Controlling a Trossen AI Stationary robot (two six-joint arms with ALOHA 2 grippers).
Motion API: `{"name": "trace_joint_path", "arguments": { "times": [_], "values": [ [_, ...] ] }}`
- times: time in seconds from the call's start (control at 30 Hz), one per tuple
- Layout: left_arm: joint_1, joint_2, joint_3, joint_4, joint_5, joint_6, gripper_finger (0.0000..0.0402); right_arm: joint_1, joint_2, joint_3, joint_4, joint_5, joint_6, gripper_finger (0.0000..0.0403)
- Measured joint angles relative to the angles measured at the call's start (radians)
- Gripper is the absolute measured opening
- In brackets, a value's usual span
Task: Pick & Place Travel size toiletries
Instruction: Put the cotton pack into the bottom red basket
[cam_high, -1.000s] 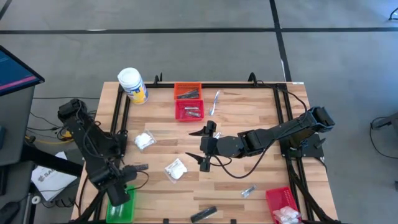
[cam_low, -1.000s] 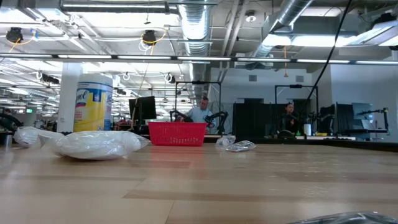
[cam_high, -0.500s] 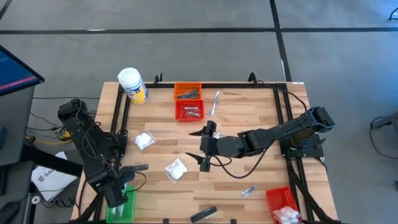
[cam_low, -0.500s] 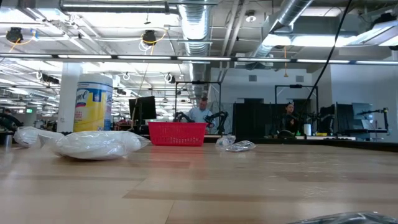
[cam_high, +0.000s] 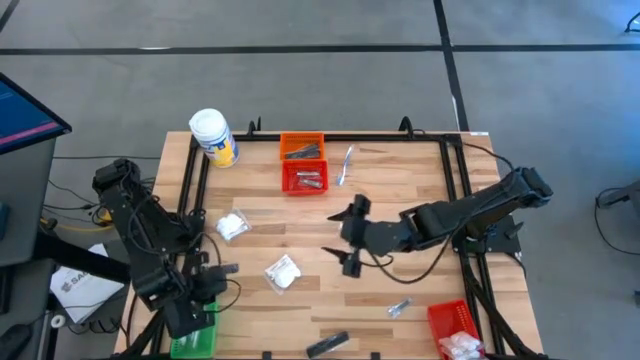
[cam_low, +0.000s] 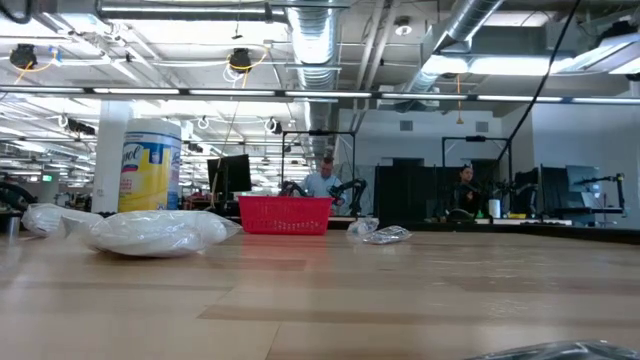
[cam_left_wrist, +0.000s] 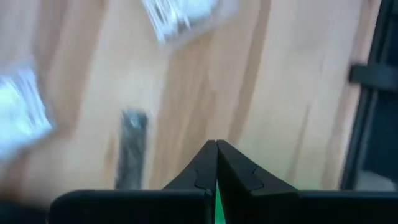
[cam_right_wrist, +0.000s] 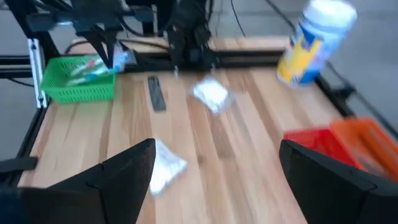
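The travel size toiletries lie loose on the wooden table: white packets (cam_high: 232, 226) (cam_high: 282, 272), a dark tube (cam_high: 222, 268), another dark tube (cam_high: 328, 343), a foil sachet (cam_high: 399, 307) and a clear stick (cam_high: 346, 160). My left gripper (cam_high: 205, 298) hangs shut with nothing in it over the green basket's (cam_high: 195, 338) far edge. It faces the near dark tube (cam_left_wrist: 132, 146). My right gripper (cam_high: 350, 235) is open above the table's middle, clear of everything, and points toward the table's left side. A white packet (cam_right_wrist: 165, 167) lies below and ahead of it. Neither gripper shows in the low view.
Orange (cam_high: 302, 147) and red (cam_high: 305, 177) baskets holding small items stand at the far middle. A big white jar (cam_high: 212, 137) stands at the far left corner. Another red basket (cam_high: 455, 328) with white packets is at the near right. A black frame (cam_high: 190, 190) rims the table.
My right gripper has gone toward the table's right edge, still open, and has tipped and rolled a little. My left gripper has rolled at the wrist over the green basket and stayed shut. Nothing on the table has moved.
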Motion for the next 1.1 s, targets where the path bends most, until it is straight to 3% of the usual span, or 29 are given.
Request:
{"name": "trace_joint_path", "arguments": {
  "times": [0.4,0.67,0.9,1.1],
  "values": [
    [0.1,-0.035,0.0,0.012,-0.232,0.148,0.0003,0.063,-0.1,-0.209,-0.076,0.064,0.159,0.0335],
    [0.128,-0.062,0.0,0.015,-0.355,0.16,0.0006,0.101,-0.284,-0.347,-0.061,0.098,0.242,0.0335],
    [0.195,-0.064,-0.009,0.016,-0.378,0.223,0.0007,0.19,-0.434,-0.463,0.059,0.158,0.241,0.0335],
    [0.312,-0.064,-0.053,0.009,-0.37,0.267,0.0008,0.194,-0.455,-0.491,0.075,0.209,0.238,0.0335]
  ]
}}
